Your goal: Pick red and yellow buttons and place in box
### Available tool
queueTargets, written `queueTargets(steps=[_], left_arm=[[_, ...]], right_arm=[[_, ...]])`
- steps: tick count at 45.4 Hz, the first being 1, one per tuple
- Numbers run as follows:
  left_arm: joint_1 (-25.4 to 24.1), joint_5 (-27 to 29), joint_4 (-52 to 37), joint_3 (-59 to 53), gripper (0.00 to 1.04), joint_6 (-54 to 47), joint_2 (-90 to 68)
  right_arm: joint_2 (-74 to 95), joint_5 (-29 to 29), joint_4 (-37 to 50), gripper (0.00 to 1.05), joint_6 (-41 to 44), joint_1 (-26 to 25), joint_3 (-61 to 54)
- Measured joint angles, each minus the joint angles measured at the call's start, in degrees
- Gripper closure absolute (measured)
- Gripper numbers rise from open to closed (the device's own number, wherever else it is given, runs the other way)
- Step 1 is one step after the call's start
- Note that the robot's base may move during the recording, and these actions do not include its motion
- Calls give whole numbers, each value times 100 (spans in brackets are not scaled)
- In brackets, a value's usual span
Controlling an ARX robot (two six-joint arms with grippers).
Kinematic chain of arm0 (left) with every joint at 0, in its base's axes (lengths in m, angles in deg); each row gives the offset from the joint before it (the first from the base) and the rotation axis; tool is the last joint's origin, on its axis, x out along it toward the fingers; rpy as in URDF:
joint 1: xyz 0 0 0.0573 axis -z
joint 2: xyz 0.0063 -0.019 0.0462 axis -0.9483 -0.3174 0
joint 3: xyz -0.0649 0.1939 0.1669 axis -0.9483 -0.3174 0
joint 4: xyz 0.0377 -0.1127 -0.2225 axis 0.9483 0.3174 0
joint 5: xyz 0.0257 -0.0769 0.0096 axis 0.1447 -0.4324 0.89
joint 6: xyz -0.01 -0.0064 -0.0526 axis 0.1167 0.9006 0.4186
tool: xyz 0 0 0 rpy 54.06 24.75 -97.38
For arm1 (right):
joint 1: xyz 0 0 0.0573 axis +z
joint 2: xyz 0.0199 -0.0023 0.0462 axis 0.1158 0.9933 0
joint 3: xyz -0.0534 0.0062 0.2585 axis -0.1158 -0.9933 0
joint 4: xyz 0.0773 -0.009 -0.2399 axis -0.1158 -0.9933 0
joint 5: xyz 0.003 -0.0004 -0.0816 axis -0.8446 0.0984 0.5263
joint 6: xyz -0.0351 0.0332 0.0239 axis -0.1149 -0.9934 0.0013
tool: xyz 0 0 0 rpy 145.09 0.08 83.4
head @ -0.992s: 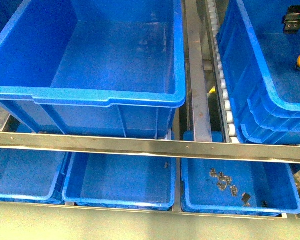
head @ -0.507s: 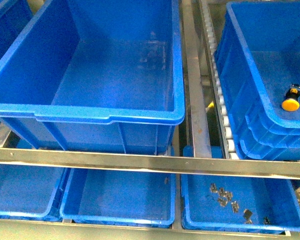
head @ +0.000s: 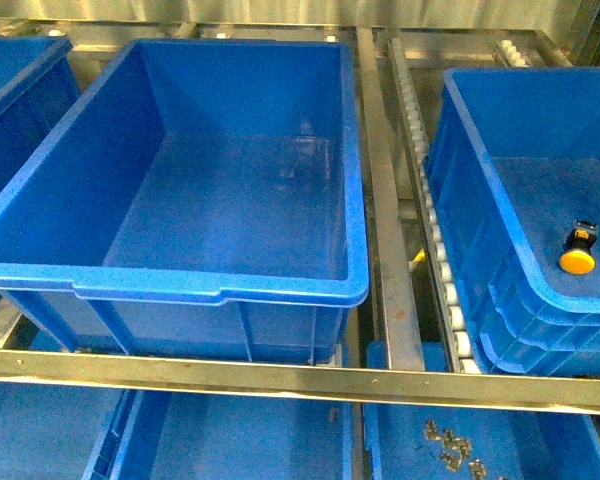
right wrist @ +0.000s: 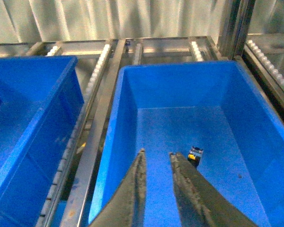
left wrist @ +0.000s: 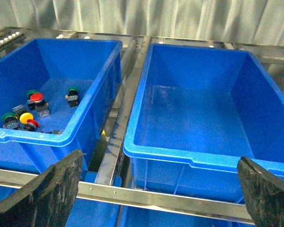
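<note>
The box [head: 486, 170], a deep blue crate with a doubled rim, stands at the right of the front view. One yellow button [head: 578, 258] lies on its floor. The right wrist view shows the same box [right wrist: 180, 65]. My right gripper [right wrist: 157, 153] hangs open above its floor, with that yellow button [right wrist: 195, 155] just beyond one fingertip. In the left wrist view my left gripper [left wrist: 158, 158] is wide open and empty in front of the rack. A crate [left wrist: 33, 137] on one side holds a red button [left wrist: 36, 97], a yellow button [left wrist: 26, 117] and green-capped ones [left wrist: 72, 91].
A large blue crate with a stepped front lip [head: 220, 290] fills the middle, also in the left wrist view [left wrist: 189, 158]. A metal rail [head: 280, 378] crosses in front. A roller track [head: 420, 170] runs between the crates. Lower bins hold small metal parts [head: 450, 445].
The front view has shifted, so the crates sit lower and smaller in frame. The dark gripper part above the yellow button a second ago is out of frame.
</note>
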Motion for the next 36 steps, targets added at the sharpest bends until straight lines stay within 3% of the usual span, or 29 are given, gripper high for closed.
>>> queueTargets(steps=[3,12,36], left_arm=[[0,0,0,0,8,0,0],[0,-2,0,0,8,0,0],[0,0,0,0,8,0,0]], right_arm=[[-254,70,-59,102,13,74,-208],[-1104,553,-420,102,35,590,-686],[-2813,599,-1484,102,35,612,-1187]])
